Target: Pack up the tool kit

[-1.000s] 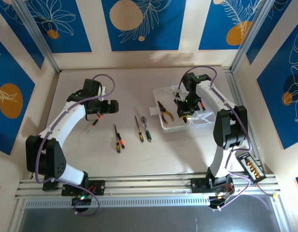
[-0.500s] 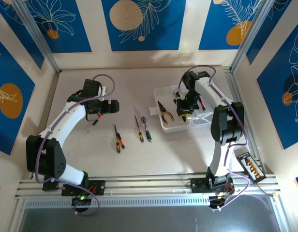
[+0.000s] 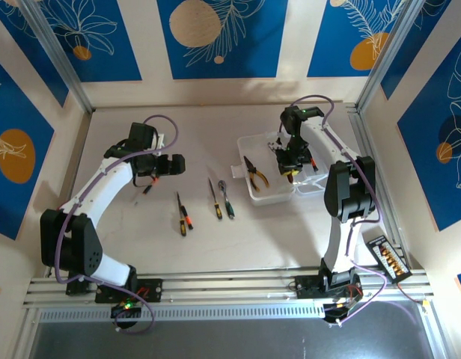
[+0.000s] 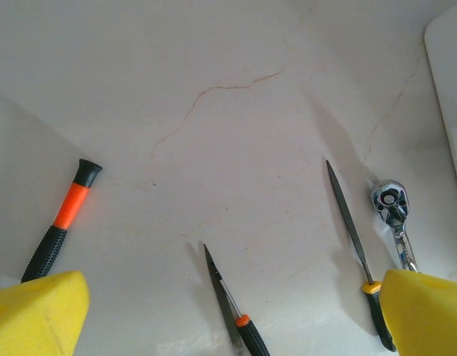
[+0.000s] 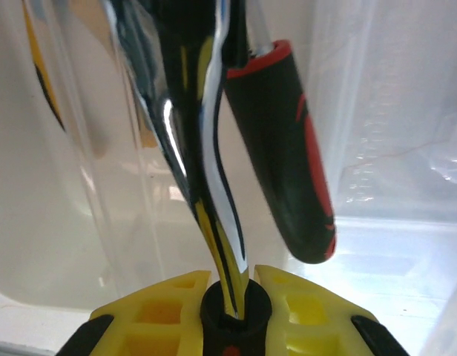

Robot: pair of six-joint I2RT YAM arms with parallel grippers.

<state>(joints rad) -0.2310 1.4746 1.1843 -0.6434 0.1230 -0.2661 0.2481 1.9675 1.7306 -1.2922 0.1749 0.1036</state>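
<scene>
A pale beige tabletop (image 3: 215,127) sits inside walls of blue leaf-print panels.

From above, the clear rectangular plastic box (image 3: 272,196) lies at two o'clock from the table's middle, with the yellow-handled pliers (image 3: 254,173) inside it. The right gripper (image 3: 290,166) hangs over the box. The left gripper (image 3: 171,166) hovers at nine o'clock.

In the left wrist view, the left gripper's yellow pads (image 4: 35,311) stand wide apart and empty. On the table below lie an orange-and-black tool handle (image 4: 65,215) at nine o'clock, a thin orange-collared screwdriver (image 4: 228,304) at six, a thin yellow-collared screwdriver (image 4: 354,230) at four, and the small metal ratchet (image 4: 392,208) beside it.

In the right wrist view, the right gripper is clamped on the shiny metal part of a tool. A red-and-black handle is free at one o'clock, above the inside of the box.

That hold looks precarious. The tool could swing and catch the box wall, or it could twist and land across the yellow pliers.
</scene>
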